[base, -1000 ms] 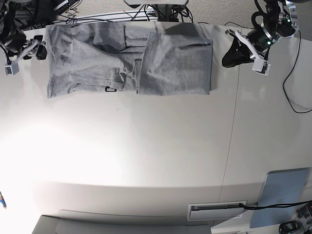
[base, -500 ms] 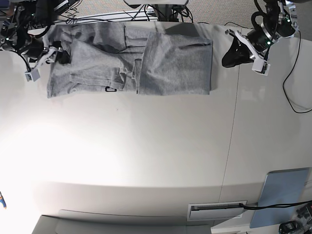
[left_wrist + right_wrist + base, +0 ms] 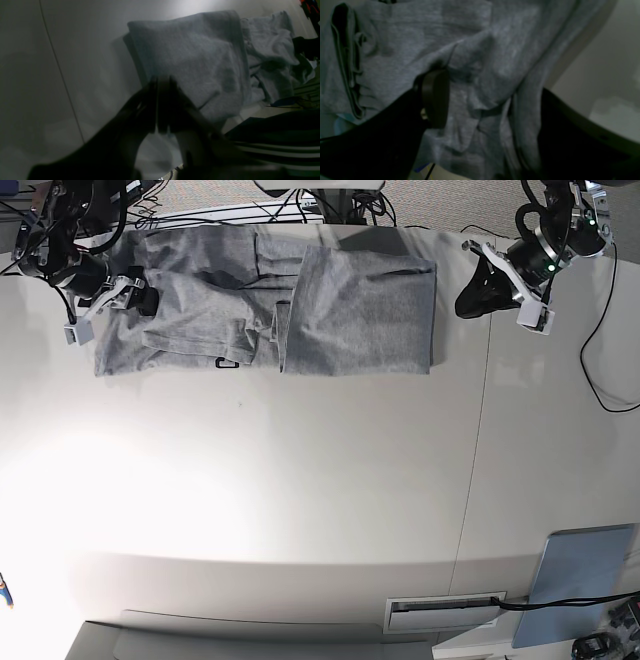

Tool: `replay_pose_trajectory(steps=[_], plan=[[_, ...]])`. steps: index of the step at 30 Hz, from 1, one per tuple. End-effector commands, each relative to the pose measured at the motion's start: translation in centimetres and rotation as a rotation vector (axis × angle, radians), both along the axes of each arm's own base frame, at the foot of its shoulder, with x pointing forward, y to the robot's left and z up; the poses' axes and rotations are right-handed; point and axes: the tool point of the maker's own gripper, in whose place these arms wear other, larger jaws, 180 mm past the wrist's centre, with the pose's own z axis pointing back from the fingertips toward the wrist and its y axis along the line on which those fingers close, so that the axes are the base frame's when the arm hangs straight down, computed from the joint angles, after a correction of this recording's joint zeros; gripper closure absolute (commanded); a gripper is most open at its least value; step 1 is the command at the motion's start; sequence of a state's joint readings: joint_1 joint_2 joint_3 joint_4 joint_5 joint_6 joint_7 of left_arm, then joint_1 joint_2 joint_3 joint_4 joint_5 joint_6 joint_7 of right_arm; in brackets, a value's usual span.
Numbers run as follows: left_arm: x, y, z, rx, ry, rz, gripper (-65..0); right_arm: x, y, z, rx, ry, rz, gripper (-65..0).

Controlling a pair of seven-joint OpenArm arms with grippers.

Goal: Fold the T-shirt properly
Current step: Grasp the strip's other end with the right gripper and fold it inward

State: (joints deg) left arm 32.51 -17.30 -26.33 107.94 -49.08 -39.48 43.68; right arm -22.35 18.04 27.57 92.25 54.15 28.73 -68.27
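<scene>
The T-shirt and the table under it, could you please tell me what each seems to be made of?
The T-shirt looks like soft knit fabric, probably cotton jersey: matte heather grey, flecked, creasing limply. The table looks like a hard, smooth white laminate or painted board, since it reflects a bright glare patch; the exact material cannot be told.

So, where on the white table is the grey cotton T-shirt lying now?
In the base view, the grey cotton T-shirt lies along the white table's far edge, between the right gripper on its left end and the left gripper.

The T-shirt point(image 3: 270, 300) lies on the table's point(image 3: 330, 480) far edge, between both tools, apparently half-folded.
</scene>
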Motion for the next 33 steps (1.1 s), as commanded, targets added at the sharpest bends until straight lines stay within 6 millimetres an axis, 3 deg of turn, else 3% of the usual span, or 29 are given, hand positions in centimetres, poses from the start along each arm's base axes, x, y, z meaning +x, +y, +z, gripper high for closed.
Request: replay_pose_trajectory(steps=[1, 11, 19, 24, 33], plan=[[0.4, 0.0, 1.0, -0.013, -0.039, -0.003, 0.0, -1.4, -0.3, -0.9, -0.029, 0.076, 0.022, -38.0], [0.4, 0.0, 1.0, -0.012, -0.039, -0.003, 0.0, -1.5, 0.7, -1.0, -0.002, 0.061, 0.034, -36.1], [0.4, 0.0, 1.0, -0.012, -0.039, -0.003, 0.0, -1.5, 0.9, -1.0, -0.003, 0.054, 0.047, -19.2], [0.3, 0.1, 0.7, 0.011, -0.032, -0.007, 0.0, -0.6, 0.7, -0.7, -0.025, -0.008, 0.058, 0.0], [-0.1, 0.7, -0.3, 0.086, -0.008, -0.020, 0.0, 1.9, -2.2, 0.7, -0.149, -0.066, 0.063, 0.0]])
